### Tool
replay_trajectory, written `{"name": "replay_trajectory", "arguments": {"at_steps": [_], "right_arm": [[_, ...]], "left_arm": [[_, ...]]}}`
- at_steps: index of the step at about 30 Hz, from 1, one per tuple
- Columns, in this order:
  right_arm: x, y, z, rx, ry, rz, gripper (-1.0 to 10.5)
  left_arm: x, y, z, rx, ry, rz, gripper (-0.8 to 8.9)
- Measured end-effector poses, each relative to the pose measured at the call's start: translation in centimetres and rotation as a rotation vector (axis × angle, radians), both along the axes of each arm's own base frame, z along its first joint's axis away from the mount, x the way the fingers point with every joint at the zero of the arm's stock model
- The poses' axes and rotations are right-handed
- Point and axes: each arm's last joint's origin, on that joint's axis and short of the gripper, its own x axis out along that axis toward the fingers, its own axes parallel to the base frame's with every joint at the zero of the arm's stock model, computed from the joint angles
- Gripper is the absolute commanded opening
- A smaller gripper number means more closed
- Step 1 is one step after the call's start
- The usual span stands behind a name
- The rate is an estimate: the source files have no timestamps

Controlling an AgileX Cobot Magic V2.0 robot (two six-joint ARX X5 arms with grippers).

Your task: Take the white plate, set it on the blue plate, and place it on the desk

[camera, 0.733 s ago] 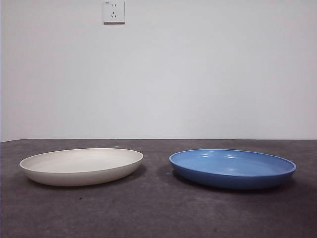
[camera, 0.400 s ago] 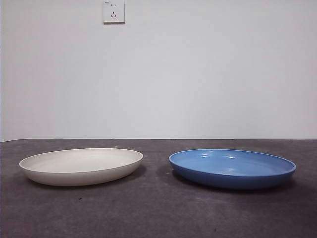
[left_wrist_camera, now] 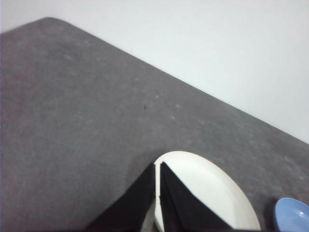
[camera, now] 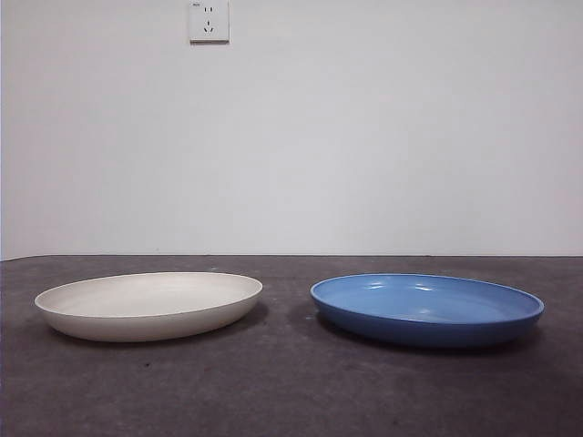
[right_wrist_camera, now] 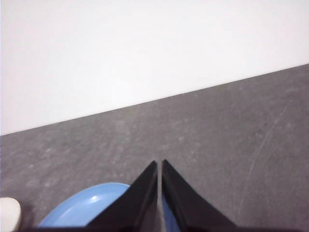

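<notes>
Overhead, both claws (left_wrist_camera: 158, 166) (right_wrist_camera: 159, 164) closed, rising.

Bkgd: plain white wall (camera: 364, 137), matte, evenly lit, fills upper part of front view. White wall socket (camera: 209, 20) mounted at top edge, left of centre; small dark slots visible on its face.

Soft, even light fills the front view, which is sharp. The blue plate (camera: 427, 309) carries small white glints on its glossy inside; the white plate (camera: 148, 305) shows none. Both cast faint shadows on the worktop (camera: 291, 391). The wrist views are softer and slightly blurred.
</notes>
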Motion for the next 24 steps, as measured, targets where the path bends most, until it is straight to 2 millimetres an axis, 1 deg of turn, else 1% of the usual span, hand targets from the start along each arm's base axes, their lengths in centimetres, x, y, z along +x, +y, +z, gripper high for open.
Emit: {"name": "replay_trajectory", "arguments": {"at_steps": [5,9,11,15,20,24], "right_arm": [[-0.6,0.1,3.7,-0.016,-0.001,0.025,0.1],[-0.8,0.2,6.9,-0.059,0.038,0.062,0.1],[-0.6,0.2,8.0,-0.084,0.084,0.096,0.1],[0.2,0.5,9.8,-0.125,0.213,0.199,0.1],[1.2,0.9,11.8,-0.156,0.353,0.360,0.1],[1.9,1.2,12.7,-0.167,0.436,0.473,0.1]], "left_arm": [[-0.1,0.0,2.9,0.042,0.053,-0.022,0.15],[0.4,-0.2,5.4,0.099,0.114,-0.111,0.15],[0.7,-0.3,6.4,0.124,0.134,-0.165,0.15],[1.6,-0.6,8.2,0.165,0.200,-0.283,0.15],[2.6,-1.1,9.8,0.194,0.304,-0.438,0.15],[3.0,-1.7,11.2,0.236,0.368,-0.545,0.15]]}}
